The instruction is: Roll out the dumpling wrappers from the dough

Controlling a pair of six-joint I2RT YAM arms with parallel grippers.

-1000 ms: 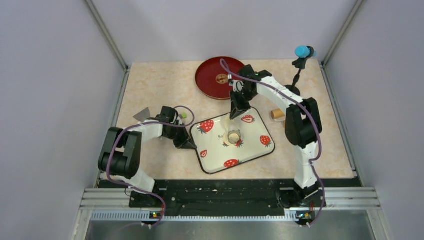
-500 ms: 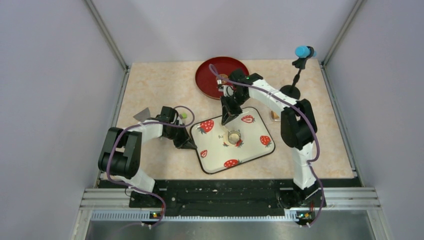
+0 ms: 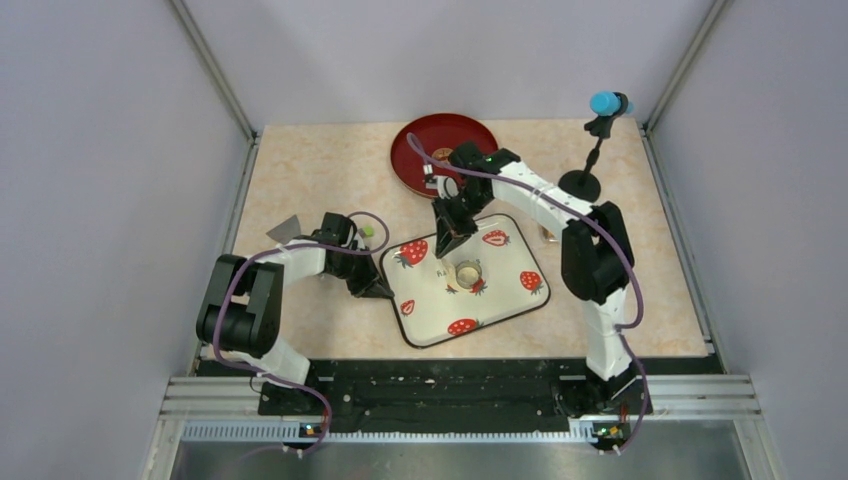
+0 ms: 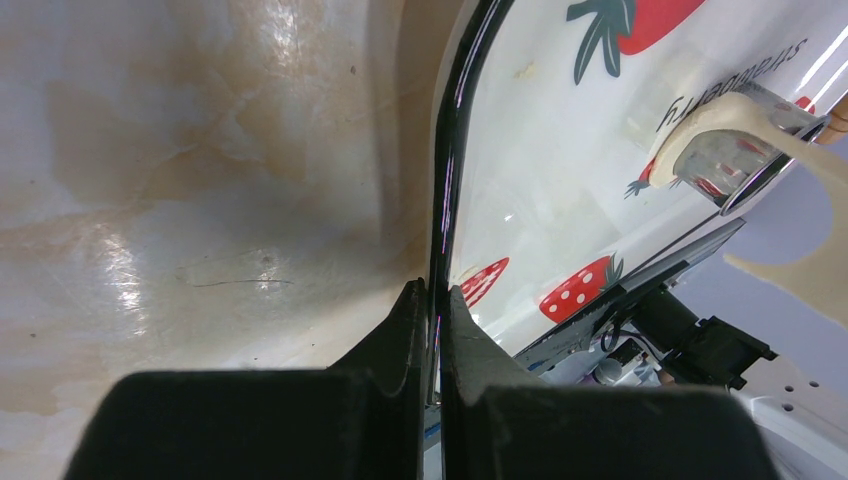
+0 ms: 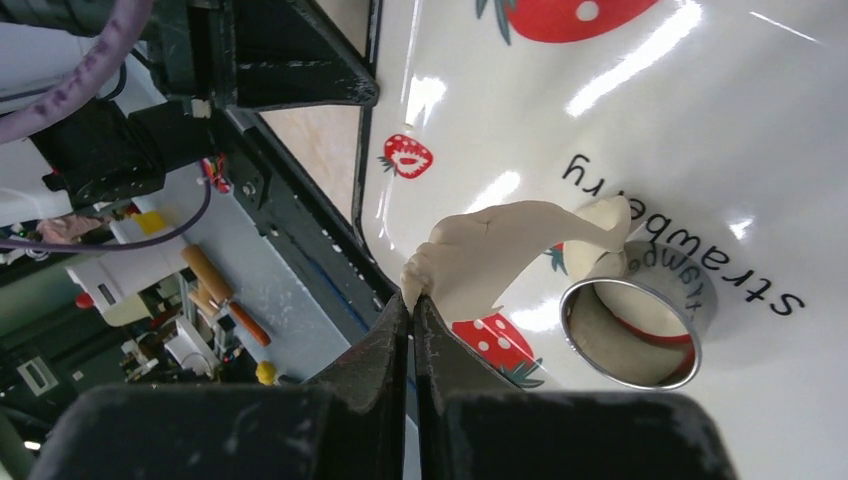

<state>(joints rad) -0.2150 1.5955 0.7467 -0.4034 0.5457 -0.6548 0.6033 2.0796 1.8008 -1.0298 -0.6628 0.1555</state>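
**A:** So, surface and room?
**B:** Glossy beige marbled table [image 3: 320, 180]. Plain grey-lilac walls [image 3: 100, 200] on three sides. Metal rail [image 3: 450, 395] at the arm bases.
**A:** Right claw?
**B:** Right claw [image 5: 411, 300] is pinched fully closed on one end of the dough [image 5: 500, 245], a thin ragged strip. That end is up off the tray [image 5: 700, 150]. The strip runs away from the tips, and its far end touches the ring [image 5: 640, 378].
**A:** Left claw?
**B:** Left claw [image 4: 434, 290] is clamped on the tray's dark rim, with table on one side of its tips and tray on the other.
**A:** Any writing?
**B:** "strawberry" in black on the tray, just past the ring from the right claw. Red strawberry prints around it. The lettering in the left wrist view is only part visible, so I can't read it.
**A:** Wrapper?
**B:** There's a pale patch inside the ring. Can't tell if it's a cut disc.
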